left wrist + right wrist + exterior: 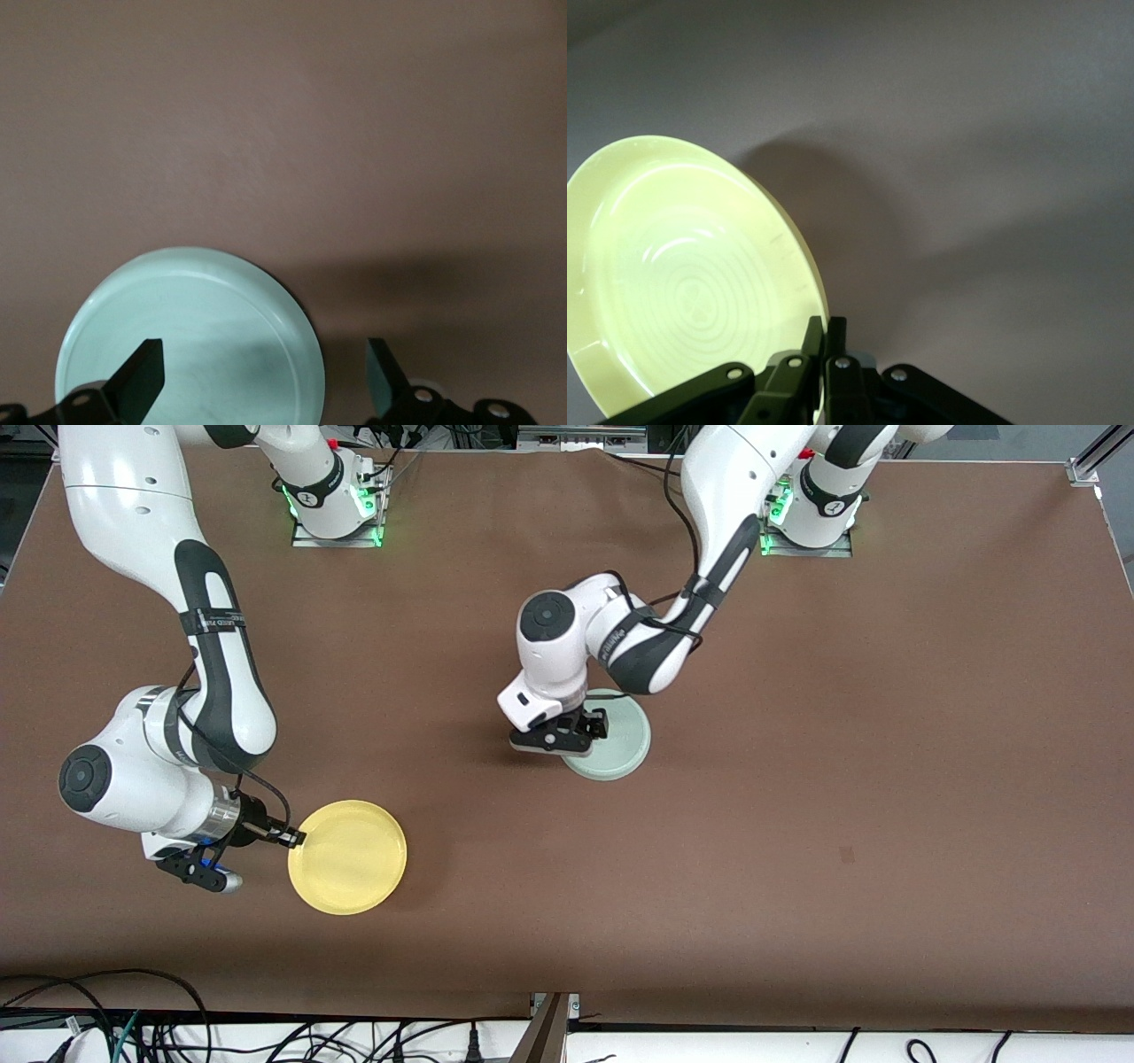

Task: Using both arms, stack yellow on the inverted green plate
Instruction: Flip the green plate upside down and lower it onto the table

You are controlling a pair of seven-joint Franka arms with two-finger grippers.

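The yellow plate (347,856) is toward the right arm's end of the table, near the front camera. My right gripper (295,838) is shut on its rim, one finger inside and one outside. In the right wrist view (826,323) the yellow plate (691,274) shows its hollow side and throws a shadow on the table. The green plate (616,737) lies flat near the table's middle. My left gripper (576,731) is open well above it. In the left wrist view (263,376) one finger is over the green plate (190,336) and the other is outside its rim.
The brown table (842,779) holds nothing else. The arm bases (337,505) stand along the edge farthest from the front camera. Cables (133,1027) lie below the table's front edge.
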